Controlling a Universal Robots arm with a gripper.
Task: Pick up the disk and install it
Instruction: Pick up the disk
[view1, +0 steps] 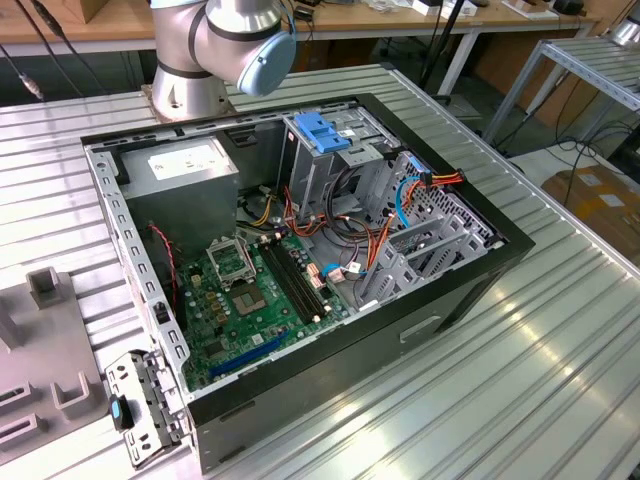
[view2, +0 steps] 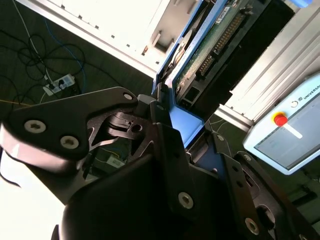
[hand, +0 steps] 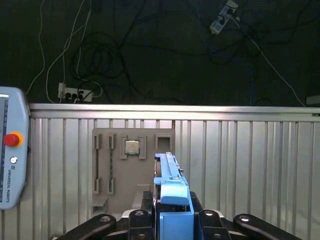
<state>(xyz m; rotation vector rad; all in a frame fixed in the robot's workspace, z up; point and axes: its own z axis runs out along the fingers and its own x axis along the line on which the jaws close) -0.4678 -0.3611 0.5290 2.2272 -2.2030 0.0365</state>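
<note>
Judging from both wrist views, I count the pickup as done: the gripper (hand: 172, 222) is clenched on the disk (hand: 169, 175), which stands on edge between its jaws, one blue side rail (hand: 175, 202) facing the first wrist view, and seems lifted clear of the ribbed bench (hand: 250, 165) near the grey fixture plate (hand: 117, 170). Installing is what I judge to be left, since in the exterior view the metal drive cage (view1: 335, 170) under the blue latch (view1: 322, 130), at the far side of the open computer case (view1: 400, 330), shows no disk in it that I can make out.
</note>
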